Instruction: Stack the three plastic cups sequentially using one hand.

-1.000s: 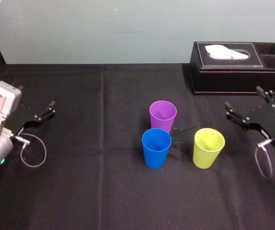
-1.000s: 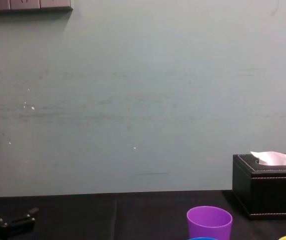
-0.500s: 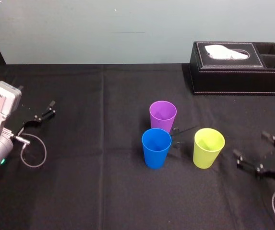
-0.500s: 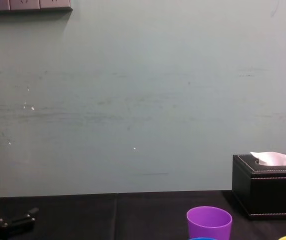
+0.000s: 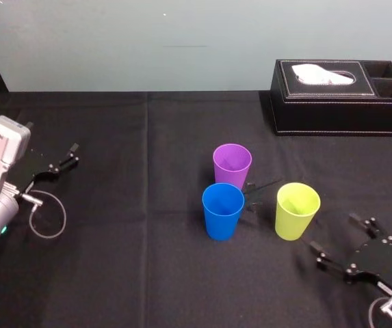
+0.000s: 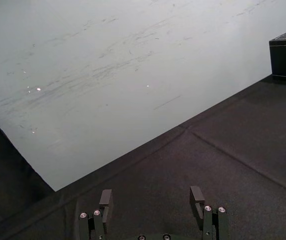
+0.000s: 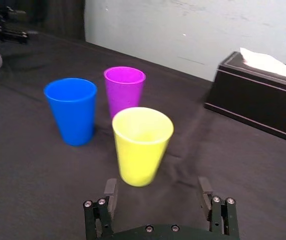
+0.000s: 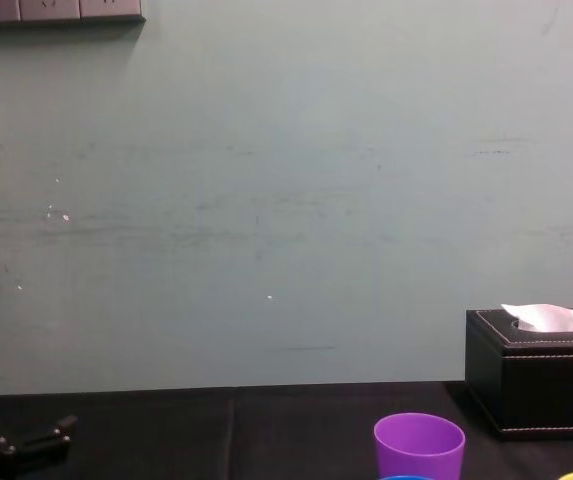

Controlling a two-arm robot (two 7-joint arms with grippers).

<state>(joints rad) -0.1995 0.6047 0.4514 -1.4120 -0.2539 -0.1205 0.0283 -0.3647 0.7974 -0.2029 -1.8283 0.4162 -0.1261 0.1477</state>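
Three plastic cups stand upright mid-table: the purple cup (image 5: 231,164) farthest back, the blue cup (image 5: 223,210) just in front of it, the yellow-green cup (image 5: 297,210) to their right. My right gripper (image 5: 332,232) hovers low at the near right, a short way from the yellow-green cup, open and holding nothing. In the right wrist view the yellow-green cup (image 7: 143,145) stands just ahead of the open right gripper (image 7: 157,186), with the blue cup (image 7: 73,110) and purple cup (image 7: 124,87) beyond. My left gripper (image 5: 64,160) rests open at the far left.
A black tissue box (image 5: 339,96) sits at the back right, well behind the cups. The table wears a black cloth (image 5: 141,273) with bare room to the left and front. A grey cable loop (image 5: 47,217) hangs by the left wrist.
My right gripper has dropped from beside the tissue box toward the table's near edge and moved left, ending close to the yellow-green cup. Cups and left arm are unmoved.
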